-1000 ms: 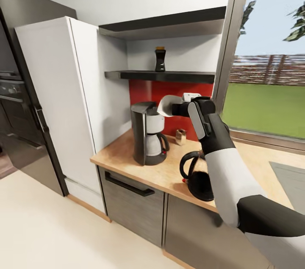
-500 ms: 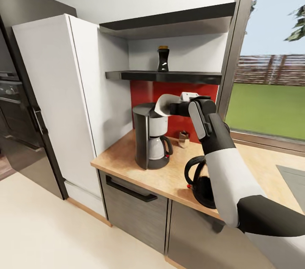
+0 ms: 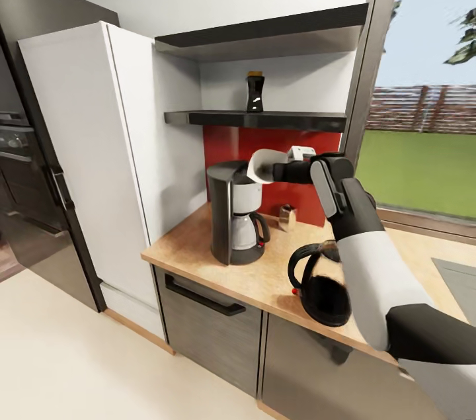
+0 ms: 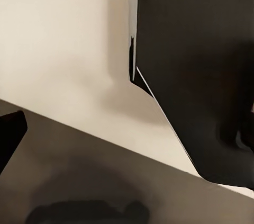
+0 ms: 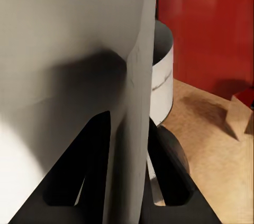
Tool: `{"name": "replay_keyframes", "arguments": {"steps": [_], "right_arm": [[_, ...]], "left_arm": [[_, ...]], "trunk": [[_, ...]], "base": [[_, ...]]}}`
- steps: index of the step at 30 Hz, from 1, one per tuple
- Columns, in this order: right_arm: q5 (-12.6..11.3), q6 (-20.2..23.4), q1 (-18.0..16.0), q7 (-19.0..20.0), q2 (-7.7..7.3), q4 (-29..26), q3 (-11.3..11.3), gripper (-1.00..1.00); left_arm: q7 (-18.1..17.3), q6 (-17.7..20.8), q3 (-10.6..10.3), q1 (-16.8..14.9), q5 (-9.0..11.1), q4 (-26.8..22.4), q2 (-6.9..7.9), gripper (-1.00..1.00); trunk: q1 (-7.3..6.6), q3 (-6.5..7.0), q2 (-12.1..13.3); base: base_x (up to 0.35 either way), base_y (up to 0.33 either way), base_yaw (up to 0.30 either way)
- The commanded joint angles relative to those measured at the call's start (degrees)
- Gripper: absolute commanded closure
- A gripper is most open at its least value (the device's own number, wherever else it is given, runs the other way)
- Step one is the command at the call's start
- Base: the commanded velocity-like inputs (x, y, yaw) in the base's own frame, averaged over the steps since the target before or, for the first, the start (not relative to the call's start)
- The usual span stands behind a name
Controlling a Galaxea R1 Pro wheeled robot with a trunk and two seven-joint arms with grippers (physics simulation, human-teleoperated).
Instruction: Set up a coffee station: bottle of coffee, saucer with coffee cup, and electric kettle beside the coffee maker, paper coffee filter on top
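The right gripper point(image 3: 270, 170) is closed on the paper coffee filter point(image 3: 259, 165), its two dark fingers point(image 5: 95, 166) pinching the white sheet between them; the filter hangs just above the right side of the coffee maker point(image 3: 233, 211), and whether it touches the machine's top I cannot tell; the coffee maker stands near the left end of the worktop point(image 3: 264, 274), close to the tall white cabinet point(image 3: 86, 162); the electric kettle point(image 3: 320, 284) sits at the worktop's front edge, partly behind the right forearm; a small brown item point(image 3: 286, 216) stands by the red back wall point(image 3: 277, 142); the bottle of coffee point(image 3: 254, 92) is upright on the dark shelf point(image 3: 264, 119) above; the left wrist view gives pale floor and dark shapes, so the left gripper's state cannot be told.
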Motion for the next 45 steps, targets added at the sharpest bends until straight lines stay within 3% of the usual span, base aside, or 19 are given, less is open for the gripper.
{"name": "replay_keyframes", "arguments": {"steps": [1, 8, 13, 15, 45], "right_arm": [[-0.2, 0.2, 0.1, 0.4, -0.37, 0.1, 0.0, 1.00], [0.0, 0.2, 0.2, 0.2, -0.01, 0.9, 0.3, 1.00], [0.2, 1.0, 0.1, -0.2, 0.79, 1.2, 6.0, 1.00], [0.3, 1.5, -0.1, -0.3, 1.87, 1.9, 6.7, 1.00], [0.0, 1.4, -0.3, -0.3, 1.98, 1.3, 6.6, 1.00]], "left_arm": [[0.0, 0.3, 0.0, 0.0, 0.1, -0.1, -0.05, -1.00], [0.0, 0.4, -0.3, 0.0, -0.2, -0.1, -0.03, -1.00], [0.0, 0.5, -0.4, 0.1, -0.2, 0.1, 0.03, -1.00], [0.0, 0.5, -0.4, 0.1, -0.2, 0.1, 0.03, -1.00], [0.0, 0.4, -0.4, 0.1, -0.2, 0.1, 0.10, -1.00]], "trunk": [[0.03, 0.00, 0.0], [0.03, 0.00, 0.0], [0.03, 0.00, 0.0], [0.03, 0.00, 0.0], [0.03, 0.00, 0.0]], "base": [[0.255, 0.000, 0.000], [0.050, 0.000, 0.000], [0.000, 0.000, 0.000], [0.000, 0.000, 0.000], [0.064, 0.000, -0.010]]}}
